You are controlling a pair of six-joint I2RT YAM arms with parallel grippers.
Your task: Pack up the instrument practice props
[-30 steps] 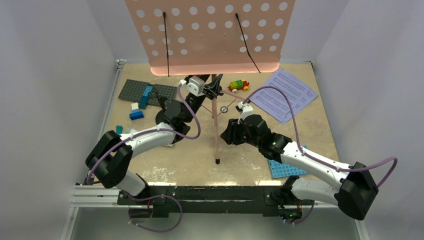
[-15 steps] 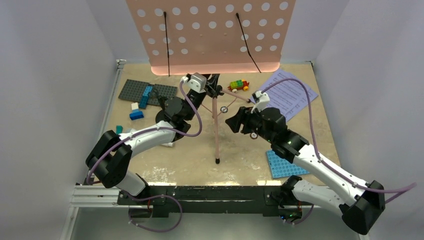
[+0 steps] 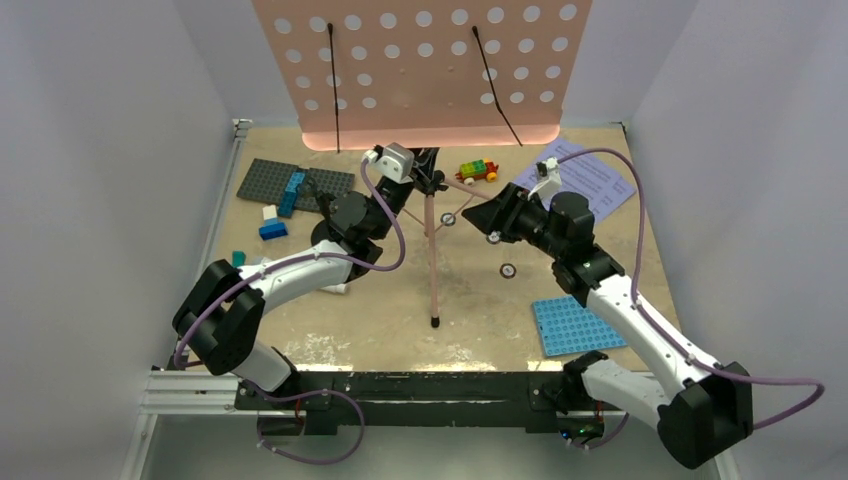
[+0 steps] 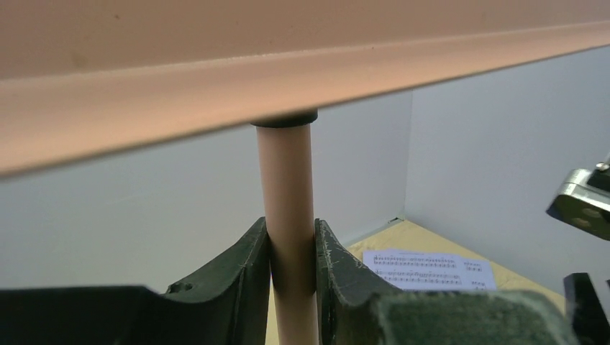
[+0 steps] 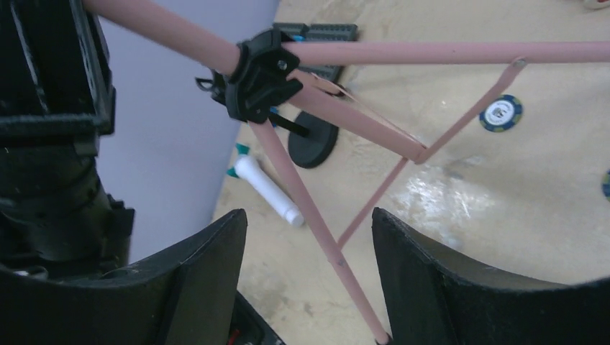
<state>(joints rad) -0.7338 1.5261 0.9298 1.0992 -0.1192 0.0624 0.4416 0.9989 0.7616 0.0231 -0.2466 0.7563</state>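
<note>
The pink music stand's hole-dotted desk (image 3: 420,70) stands at the back, its pole and tripod legs (image 3: 433,260) below. My left gripper (image 3: 420,182) is shut on the pole (image 4: 288,215) just under the desk (image 4: 216,72). My right gripper (image 3: 480,216) is open to the right of the tripod; in its wrist view (image 5: 309,277) one pink leg (image 5: 316,215) runs between the fingers without touching. The lavender sheet music (image 3: 590,185) lies at the back right. The white microphone (image 5: 267,190) and the black round mic-stand base (image 5: 313,144) lie beyond the tripod hub (image 5: 259,72).
A grey studded plate (image 3: 290,185) with blue bricks lies at the back left, and a blue plate (image 3: 575,325) at the front right. A toy brick car (image 3: 477,171) sits behind the stand. Small round chips (image 3: 508,270) lie near the tripod. Walls close in on three sides.
My right arm has swung back and to the right, away from the tripod's front leg, uncovering a chip on the table. The left gripper has just closed on the pole.
</note>
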